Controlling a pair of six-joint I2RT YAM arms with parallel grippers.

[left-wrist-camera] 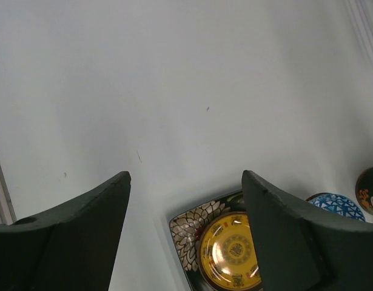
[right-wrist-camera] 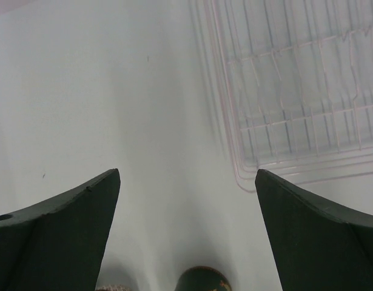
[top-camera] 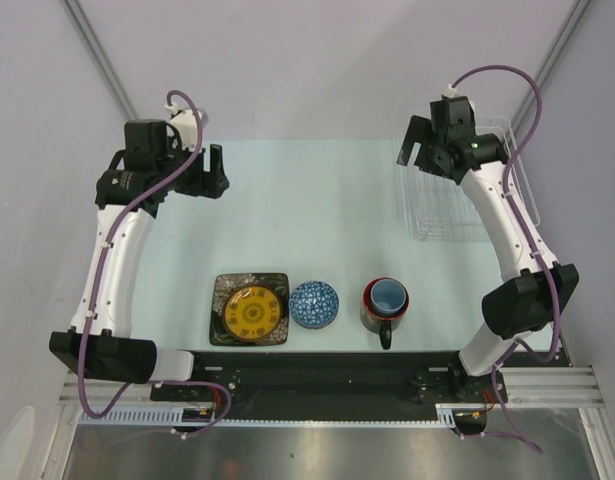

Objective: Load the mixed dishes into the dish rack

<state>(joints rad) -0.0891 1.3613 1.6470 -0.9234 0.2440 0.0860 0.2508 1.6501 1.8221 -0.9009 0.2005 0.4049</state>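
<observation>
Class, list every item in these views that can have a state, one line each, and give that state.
Left end effector: open, empty.
Right end effector: open, empty.
Dish rack: no dishes in its visible part.
Black square floral plate: lying flat, unracked.
Small round yellow plate: stacked on that plate.
Blue-white patterned bowl: seemingly upside down.
Dark mug: upright, holding the light blue cup.

Both the left arm [top-camera: 115,262] and the right arm [top-camera: 499,212] have white link shells between chunky black joint housings. A purple cable [top-camera: 533,92] runs along each, clipped at intervals. A small green light [top-camera: 474,146] glows on the right wrist. The left gripper [left-wrist-camera: 185,176] and right gripper [right-wrist-camera: 187,172] have dark, matte, wedge-shaped fingers [left-wrist-camera: 65,242].
</observation>
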